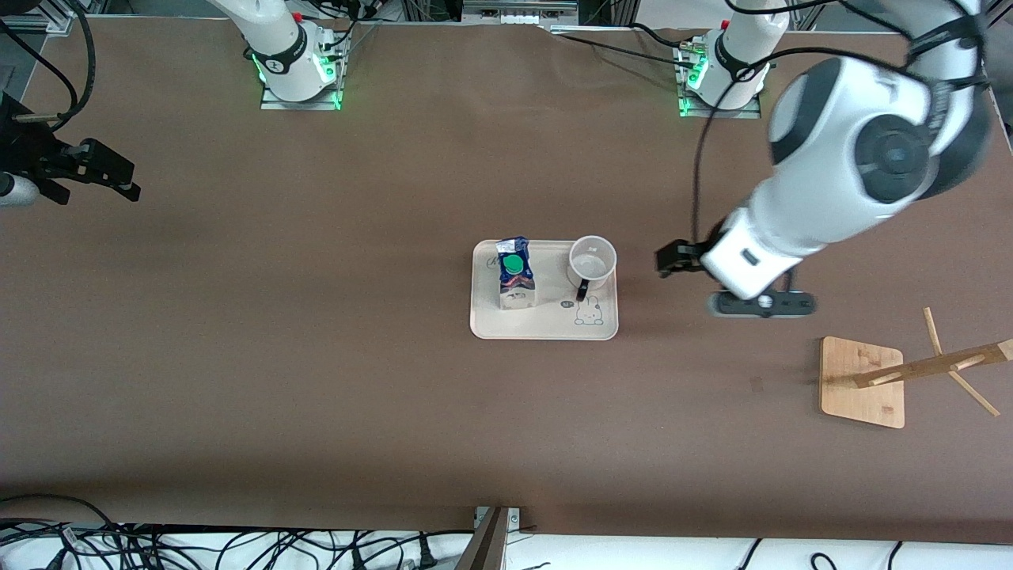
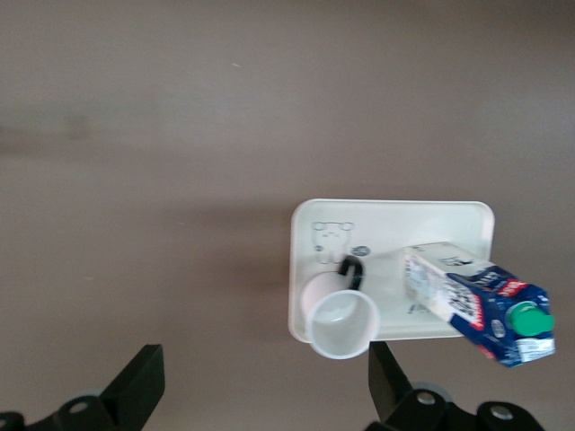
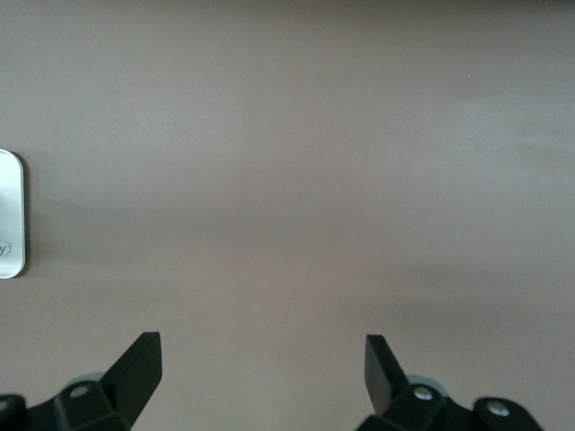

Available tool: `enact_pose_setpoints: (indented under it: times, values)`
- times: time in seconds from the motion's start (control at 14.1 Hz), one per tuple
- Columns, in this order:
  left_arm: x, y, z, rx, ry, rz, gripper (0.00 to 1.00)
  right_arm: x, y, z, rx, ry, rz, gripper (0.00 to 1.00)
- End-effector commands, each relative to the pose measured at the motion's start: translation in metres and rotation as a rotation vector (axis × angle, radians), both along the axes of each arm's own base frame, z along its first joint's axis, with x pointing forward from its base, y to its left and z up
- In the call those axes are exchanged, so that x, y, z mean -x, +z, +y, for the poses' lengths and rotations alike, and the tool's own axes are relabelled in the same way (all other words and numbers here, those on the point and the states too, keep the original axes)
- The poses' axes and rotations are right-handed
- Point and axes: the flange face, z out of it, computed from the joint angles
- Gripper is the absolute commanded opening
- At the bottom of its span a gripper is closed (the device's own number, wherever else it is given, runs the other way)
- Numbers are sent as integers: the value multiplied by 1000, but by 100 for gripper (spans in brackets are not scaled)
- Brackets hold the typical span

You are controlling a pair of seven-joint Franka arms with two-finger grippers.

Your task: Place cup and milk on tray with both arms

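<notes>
The cream tray lies in the middle of the table. The dark blue milk carton with its green cap stands on it, and the white cup with a black handle stands beside it on the tray, toward the left arm's end. My left gripper is open and empty, over bare table just off the tray's edge by the cup. The left wrist view shows the cup, the milk and the tray past my open gripper. My right gripper is open and empty, waiting at the right arm's end.
A wooden rack with a square base and slanted pegs stands at the left arm's end, nearer the front camera than the left gripper. The right wrist view shows brown table and a sliver of the tray's rim past the open right gripper.
</notes>
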Motion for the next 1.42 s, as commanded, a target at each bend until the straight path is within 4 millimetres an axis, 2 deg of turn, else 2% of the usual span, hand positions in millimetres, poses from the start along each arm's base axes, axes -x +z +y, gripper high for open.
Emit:
enact_pose_setpoints:
  times: [0.0, 0.07, 0.21, 0.43, 0.64, 0.78, 0.85, 1.07, 1.35]
  values:
    - [8, 23, 91, 3, 11, -26, 100, 0, 5, -1, -14, -2, 1, 100]
    - [6, 28, 129, -6, 53, -36, 100, 0, 4, -1, -14, 0, 3, 100]
    - [5, 32, 180, -23, 101, -49, 100, -1, 4, -1, -14, -2, 1, 100]
    - [8, 41, 209, -24, 68, -57, 100, -1, 3, 3, -14, 4, 4, 100]
    - [8, 42, 201, -27, 49, -44, 100, -3, 2, 5, -14, 8, -5, 100]
    - [12, 39, 190, -28, 8, -5, 100, -16, -12, 11, -7, 20, -12, 100]
    - [14, 38, 190, -33, -35, 11, 100, -17, -12, 10, -10, 17, -13, 100]
    - [19, 44, 203, -109, -207, 8, 100, -16, -13, 8, -7, 9, -10, 100]
    - [22, 52, 209, -110, -198, 28, 100, -16, -13, 8, -7, 11, -4, 100]
